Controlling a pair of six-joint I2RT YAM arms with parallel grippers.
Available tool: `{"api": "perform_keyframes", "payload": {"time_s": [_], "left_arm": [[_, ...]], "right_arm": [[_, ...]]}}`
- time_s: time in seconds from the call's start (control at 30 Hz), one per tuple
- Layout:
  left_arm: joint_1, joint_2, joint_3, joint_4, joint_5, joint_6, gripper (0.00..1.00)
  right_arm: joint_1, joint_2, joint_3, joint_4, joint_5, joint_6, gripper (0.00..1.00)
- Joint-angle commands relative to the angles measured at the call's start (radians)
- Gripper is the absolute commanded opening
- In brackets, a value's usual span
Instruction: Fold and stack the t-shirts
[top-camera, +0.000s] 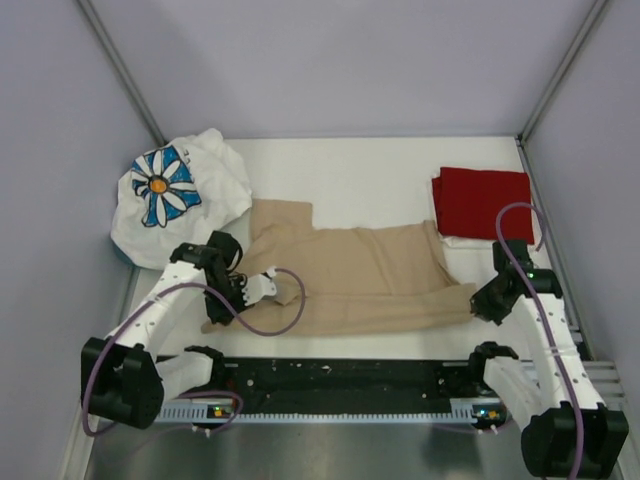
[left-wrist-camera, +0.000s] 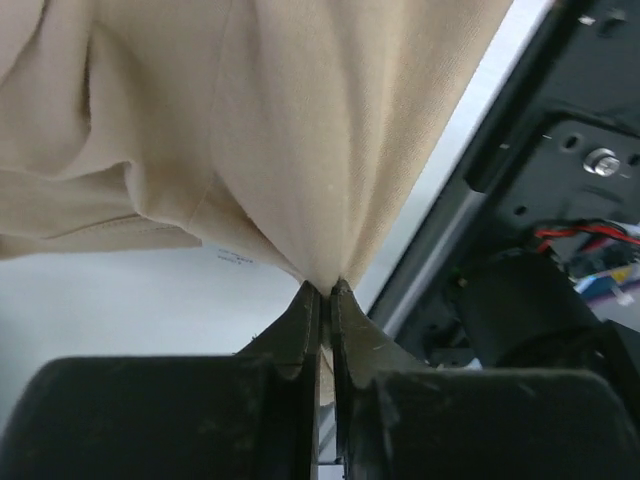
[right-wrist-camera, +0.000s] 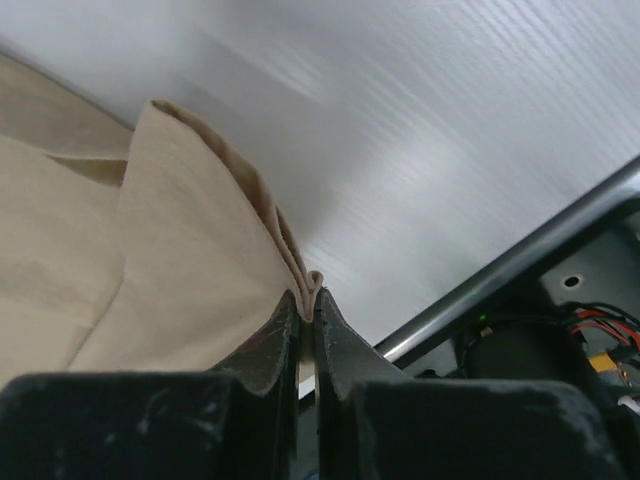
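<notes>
White tabletop (top-camera: 370, 165) inside a grey-walled cell: the tan t-shirt (top-camera: 360, 275) lies spread crosswise in the middle, and I hold it at both near ends. My left gripper (top-camera: 262, 284) has its jaws pressed together on a gathered pinch of tan cloth at the shirt's left end. My right gripper (top-camera: 475, 298) pinches a doubled edge at the right end, and the wrist view shows the layers stacked neatly between the tips. The dark red t-shirt (top-camera: 483, 203) sits folded flat at the far right, just beside the tan shirt's right end. The white daisy t-shirt (top-camera: 175, 195) is bunched at the far left and appears to touch the tan one's corner. I judge the step in hand to be the first fold of the tan shirt, with stacking yet to come. To do it well I should raise both ends evenly, keep the cloth taut between my two grips so that no sag drags, and carry the near edge over towards the far one. I should lay it flat and part the jaws only once the edges line up. The left pinch looks bunched, so wrinkles may need smoothing afterwards. The purple cable (top-camera: 285, 310) of my left arm loops over the cloth's near corner and could snag, and a wide swing might pull the daisy shirt along
</notes>
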Motion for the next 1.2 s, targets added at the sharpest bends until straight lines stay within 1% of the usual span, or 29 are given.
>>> {"api": "perform_keyframes", "payload": {"time_s": [0.0,0.03,0.07,0.1,0.13,0.17,0.23,0.27,0.33,0.37,0.47,0.53,0.6,0.67,0.73,0.8,0.83,0.9,0.97,1.03,1.1,1.17], "left_arm": [[-0.049,-0.012,0.005,-0.166,0.047,0.018,0.11],[-0.057,-0.01,0.017,-0.183,0.059,0.016,0.17],[-0.061,-0.009,0.04,-0.197,0.078,0.015,0.26],[-0.063,-0.009,0.071,-0.214,0.101,0.015,0.35],[-0.063,-0.007,0.104,-0.244,0.122,0.013,0.48],[-0.061,-0.007,0.153,-0.26,0.148,0.007,0.62],[-0.061,-0.004,0.252,-0.278,0.19,-0.008,0.63],[-0.06,-0.003,0.293,-0.263,0.191,-0.022,0.63],[-0.055,0.003,0.317,-0.193,0.143,-0.063,0.62],[-0.049,0.014,0.307,-0.142,0.107,-0.077,0.58],[-0.029,0.063,0.271,-0.032,0.057,-0.1,0.46],[-0.021,0.111,0.263,0.007,0.047,-0.126,0.42],[-0.006,0.152,0.267,0.027,0.058,-0.152,0.38],[0.02,0.183,0.26,0.051,0.075,-0.172,0.37],[0.051,0.194,0.234,0.076,0.093,-0.188,0.36],[0.071,0.195,0.188,0.096,0.098,-0.202,0.35],[0.075,0.194,0.159,0.11,0.099,-0.208,0.35],[0.075,0.192,0.088,0.145,0.09,-0.221,0.36],[0.075,0.201,0.028,0.197,0.051,-0.244,0.36],[0.075,0.224,-0.019,0.247,0.017,-0.258,0.36],[0.075,0.258,-0.048,0.297,-0.023,-0.275,0.35],[0.075,0.295,-0.073,0.335,-0.062,-0.289,0.33]], "right_arm": [[-0.016,-0.039,0.069,-0.124,0.192,0.064,0.13],[-0.016,-0.036,0.077,-0.134,0.223,0.067,0.27],[-0.016,-0.03,0.083,-0.138,0.24,0.071,0.4],[-0.016,-0.023,0.089,-0.14,0.249,0.076,0.58],[-0.016,-0.016,0.096,-0.14,0.261,0.081,0.66],[-0.016,-0.006,0.106,-0.135,0.277,0.081,0.68],[-0.016,0.008,0.129,-0.093,0.297,0.033,0.71],[-0.016,0.005,0.133,-0.039,0.273,-0.015,0.71],[-0.007,-0.001,0.129,0.105,0.149,-0.124,0.61],[0.013,0.0,0.127,0.169,0.093,-0.166,0.56],[0.096,0.039,0.129,0.283,0.001,-0.246,0.47],[0.134,0.085,0.133,0.351,-0.05,-0.283,0.44],[0.174,0.158,0.13,0.412,-0.154,-0.333,0.4],[0.231,0.235,0.132,0.455,-0.177,-0.391,0.34],[0.281,0.318,0.136,0.5,-0.182,-0.45,0.24],[0.303,0.393,0.135,0.547,-0.206,-0.475,0.16],[0.303,0.433,0.135,0.558,-0.203,-0.473,0.12],[0.301,0.528,0.149,0.554,-0.142,-0.455,0.0],[0.3,0.604,0.173,0.521,-0.04,-0.438,0.0],[0.297,0.648,0.179,0.514,0.054,-0.419,0.0],[0.289,0.665,0.181,0.514,0.128,-0.395,0.0],[0.274,0.645,0.172,0.514,0.178,-0.375,0.0]]}}
